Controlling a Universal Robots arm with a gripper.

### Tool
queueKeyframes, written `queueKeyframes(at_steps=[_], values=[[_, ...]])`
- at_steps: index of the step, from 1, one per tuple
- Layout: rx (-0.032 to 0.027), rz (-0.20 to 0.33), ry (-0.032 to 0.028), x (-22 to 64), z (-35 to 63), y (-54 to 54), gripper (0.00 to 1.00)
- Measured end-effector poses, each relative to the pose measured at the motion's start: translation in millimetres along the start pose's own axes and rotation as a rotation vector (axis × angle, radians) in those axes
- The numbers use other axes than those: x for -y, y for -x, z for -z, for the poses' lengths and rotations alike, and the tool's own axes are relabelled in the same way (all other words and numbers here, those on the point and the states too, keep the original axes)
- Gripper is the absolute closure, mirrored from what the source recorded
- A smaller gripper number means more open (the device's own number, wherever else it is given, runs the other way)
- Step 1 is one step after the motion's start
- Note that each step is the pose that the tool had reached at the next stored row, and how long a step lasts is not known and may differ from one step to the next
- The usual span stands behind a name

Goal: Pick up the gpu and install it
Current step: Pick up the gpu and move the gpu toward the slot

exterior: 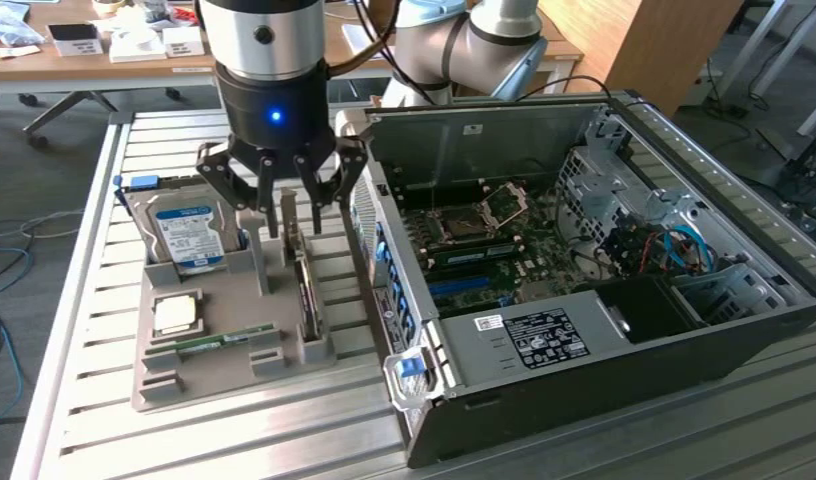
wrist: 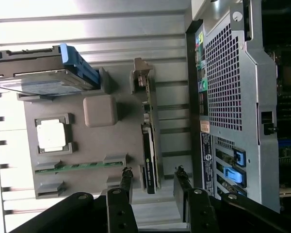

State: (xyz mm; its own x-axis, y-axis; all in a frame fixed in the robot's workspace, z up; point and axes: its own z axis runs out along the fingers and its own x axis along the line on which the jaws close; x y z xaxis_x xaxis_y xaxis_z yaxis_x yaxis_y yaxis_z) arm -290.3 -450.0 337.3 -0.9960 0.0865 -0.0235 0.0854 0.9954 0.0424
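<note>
Fingers (wrist: 126, 180) are spread wide with nothing in them. On my wrist view I've got a tip on either side of the gpu (wrist: 149, 141), with a clear gap each way, so no contact that I can make out. On the exterior view they hang directly above the card.

The gpu stands on its long edge in a slot of the grey tray (exterior: 208, 382), on the tray's side nearest the open computer case (exterior: 728, 330). Its silver bracket points toward the tray's hard-drive end.

My read on handling: it's a light, thin, stiff board, so it won't flex, but it's delicate. The dark face looks smooth and could be slippery. I'd reckon the safe hold is a pinch across the two flat faces along the upper edge, about mid-length. That stays off the bracket and well away from the connector edge down in the slot. Squeeze too hard and I risk the parts on the green side.

Moving outward across the tray, the hard drive (exterior: 185, 235) stands upright at one end. A processor chip (exterior: 176, 315) lies flat in its pocket toward the middle, and the RAM stick (exterior: 219, 343) lies at the end opposite the drive. The tray sits on the slatted metal bench (exterior: 81, 420), with the case just beside it.
</note>
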Motion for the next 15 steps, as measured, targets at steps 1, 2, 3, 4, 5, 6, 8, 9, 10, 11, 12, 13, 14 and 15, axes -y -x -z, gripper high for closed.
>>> queueKeyframes(at_steps=[1, 2, 3, 4, 5, 6, 8, 9, 10, 11, 12, 13, 14, 15], values=[[0.0, 0.0, 0.0001, 0.0, -0.7, 0.0, 0.53], [0.0, 0.0, 0.0, 0.1, -1.9, -0.1, 0.53], [0.0001, 0.0, 0.0, 0.2, -3.4, -0.1, 0.53], [0.0, 0.0, 0.0, 0.2, -5.0, -0.1, 0.53], [0.0, 0.0, 0.0, 0.3, -6.7, -0.1, 0.53], [0.0001, 0.0, 0.0001, 0.3, -8.1, -0.2, 0.53], [-0.0001, 0.0, 0.0, 0.4, -9.6, -0.2, 0.53], [-0.0001, 0.0, -0.0001, 0.4, -9.5, -0.2, 0.53], [-0.0001, 0.0, -0.0002, 0.4, -9.5, -0.2, 0.53], [0.0, 0.0, 0.0, 0.4, -9.6, -0.2, 0.53], [-0.0001, 0.0, 0.0, 0.4, -9.6, -0.2, 0.53], [0.0, 0.0, 0.0, 0.4, -9.6, -0.2, 0.53], [0.0, 0.0, 0.0, 0.4, -9.6, -0.2, 0.53], [0.0, 0.0, 0.0, 0.4, -9.8, -0.2, 0.53]])
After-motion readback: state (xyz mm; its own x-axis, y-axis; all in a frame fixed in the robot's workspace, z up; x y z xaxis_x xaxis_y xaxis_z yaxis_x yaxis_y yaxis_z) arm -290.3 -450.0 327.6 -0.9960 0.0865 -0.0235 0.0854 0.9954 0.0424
